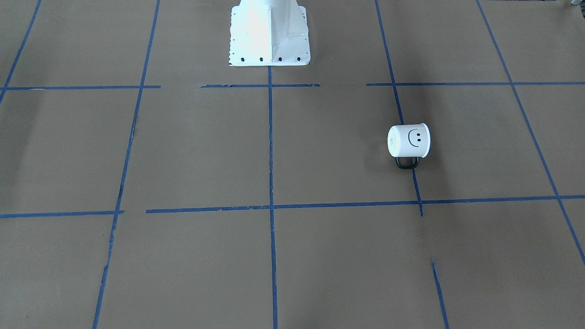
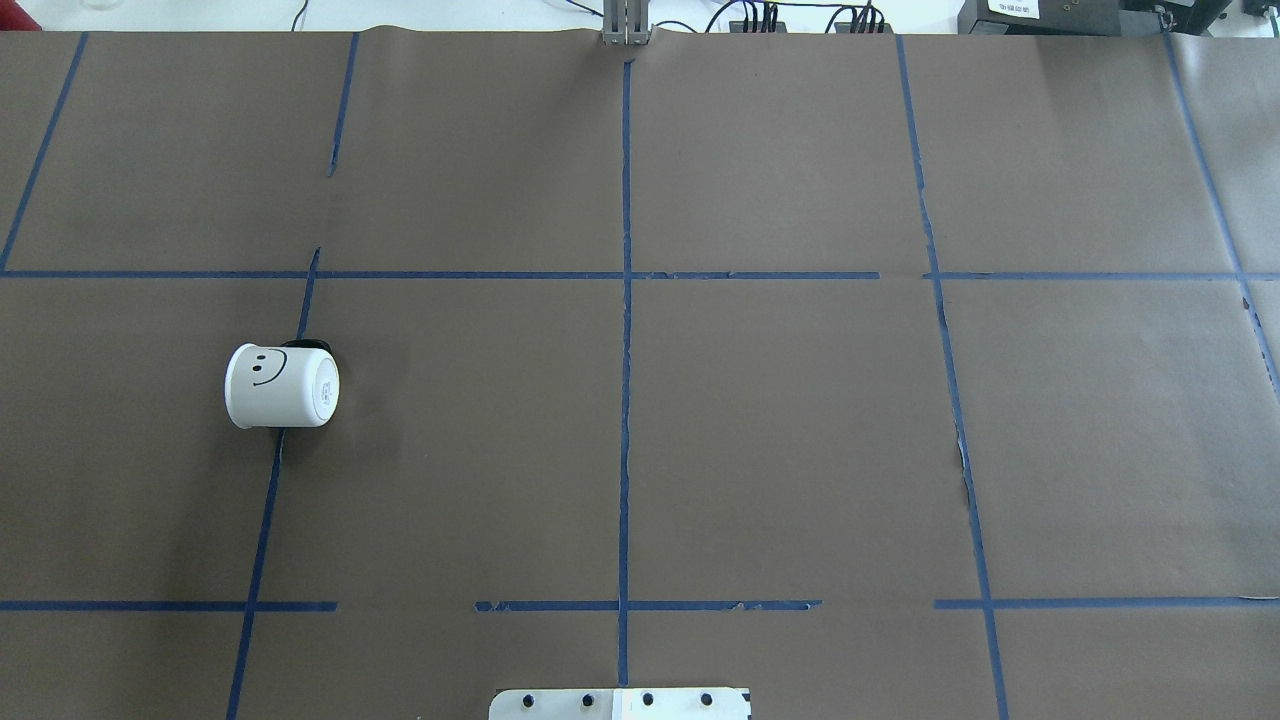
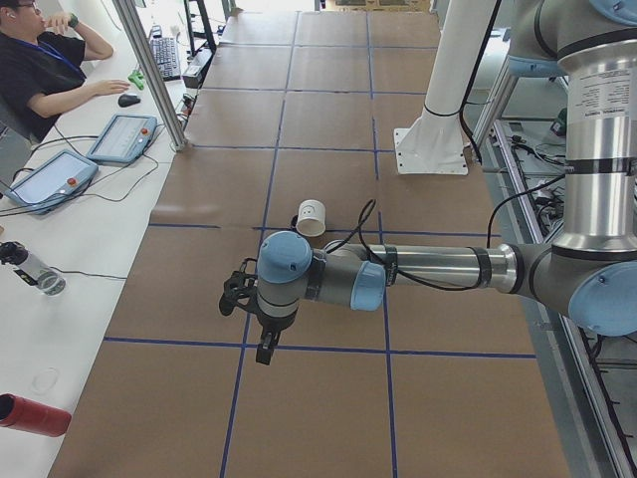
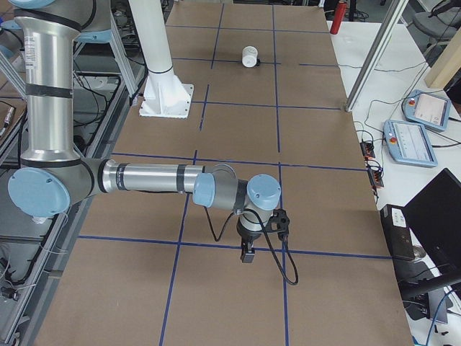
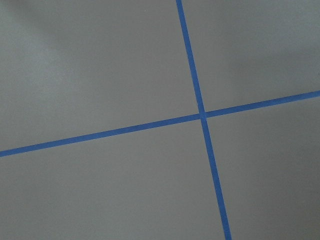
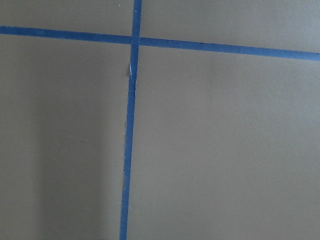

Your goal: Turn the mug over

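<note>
Left gripper (image 3: pixel 265 349) and right gripper (image 4: pixel 247 254) show only in side views, so you cannot tell if they are parted or closed. Your mug (image 2: pixel 282 386) lies on its side at overhead 9 o'clock from the middle of the table (image 2: pixel 800 450), and an off-centre touch on that round wall could roll it away. Your left arm (image 3: pixel 438 267) and right arm (image 4: pixel 148 176) reach out level, wrists down, well apart from it.

This is a robot lab. The big table (image 2: pixel 800 450) is covered in brown paper, with blue tape lines (image 2: pixel 626 400) making squares. Gray and blue robot arms (image 3: pixel 438 267) reach over it near a white post (image 3: pixel 456 70). Beside the table, a person (image 3: pixel 40 70) sits at a white desk (image 3: pixel 60 249) with a keyboard (image 3: pixel 164 55) and control tablets (image 3: pixel 124 137).
</note>
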